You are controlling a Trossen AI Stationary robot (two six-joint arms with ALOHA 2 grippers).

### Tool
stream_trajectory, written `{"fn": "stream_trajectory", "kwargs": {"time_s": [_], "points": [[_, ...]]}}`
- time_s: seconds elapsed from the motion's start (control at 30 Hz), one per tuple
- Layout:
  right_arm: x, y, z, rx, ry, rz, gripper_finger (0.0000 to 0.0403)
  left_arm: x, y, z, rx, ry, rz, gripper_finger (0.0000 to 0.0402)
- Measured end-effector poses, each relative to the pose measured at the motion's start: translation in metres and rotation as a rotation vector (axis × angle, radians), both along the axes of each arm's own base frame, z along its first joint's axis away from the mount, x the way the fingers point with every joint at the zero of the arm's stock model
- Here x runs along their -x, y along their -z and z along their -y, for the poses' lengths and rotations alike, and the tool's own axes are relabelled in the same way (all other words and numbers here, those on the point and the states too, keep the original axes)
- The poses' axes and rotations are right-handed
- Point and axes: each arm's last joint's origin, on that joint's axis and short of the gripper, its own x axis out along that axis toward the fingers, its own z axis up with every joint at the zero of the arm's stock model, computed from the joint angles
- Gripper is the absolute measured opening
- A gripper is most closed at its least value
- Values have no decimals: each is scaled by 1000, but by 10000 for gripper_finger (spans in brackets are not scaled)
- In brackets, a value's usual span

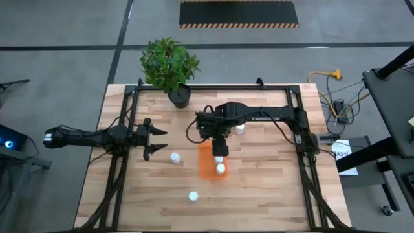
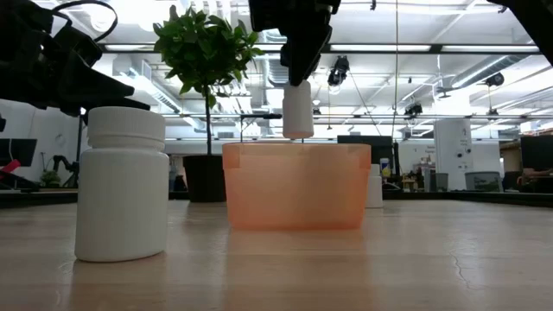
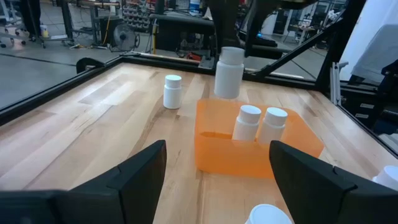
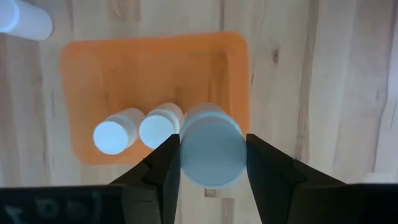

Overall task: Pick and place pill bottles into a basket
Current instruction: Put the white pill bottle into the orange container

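Nearest the low camera you have one pill bottle (image 2: 121,183) standing upright on the table (image 1: 272,188), well in front of the basket (image 2: 295,186). In the high view that is the loose bottle (image 1: 193,195) near the front edge.

Next back, a second loose bottle (image 1: 174,157) stands just ahead of your left gripper (image 1: 157,140). The left arm is held level well above the table, reaching in from the left edge, fingers (image 3: 134,177) spread wide with nothing between them, pointed toward the basket (image 3: 249,146). It sits well apart from the basket.

Mid-table: the orange basket (image 1: 210,162) holds two bottles (image 3: 247,122) (image 3: 273,124) upright, side by side, touching or nearly so, at its front end.

Your right arm comes in from the right rear, elbow bent, wrist turned straight down over the basket. The right gripper (image 4: 211,168) is clamped on a third bottle (image 4: 212,144), fingers (image 4: 163,168) pressing either side of it. In the low view this held bottle (image 2: 298,110) hangs upright, bottom just above the basket rim, not touching it. From the right wrist it sits over the basket (image 4: 155,74) beside the two inside.

Farther back, another bottle (image 1: 240,129) stands under the right arm. A potted plant (image 1: 169,65) sits at the rear edge.
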Motion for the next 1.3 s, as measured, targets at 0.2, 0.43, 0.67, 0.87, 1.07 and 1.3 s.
{"fn": "stream_trajectory", "kwargs": {"time_s": [0.2, 0.43, 0.67, 0.87, 1.07, 1.3], "points": [[0, 0, -18, 17, -91, 5, 139, 0, 0, 0, 0, 0, 0, 267], [-1, -2, -26, 21, -131, 28, 139, 0, 0, 0, 0, 0, 0, 267], [-4, 0, -47, 15, -129, 55, 139, 0, 0, 0, 0, 0, 0, 267], [-8, 6, -49, 38, -43, 52, 139, 0, 0, 0, 0, 0, 0, 267], [-10, 6, -37, 40, 6, 59, 139, 0, 0, 0, 0, 0, 0, 267], [-12, 10, -27, 45, 3, 66, 139, 0, 0, 0, 0, 0, 1, 267]]}}
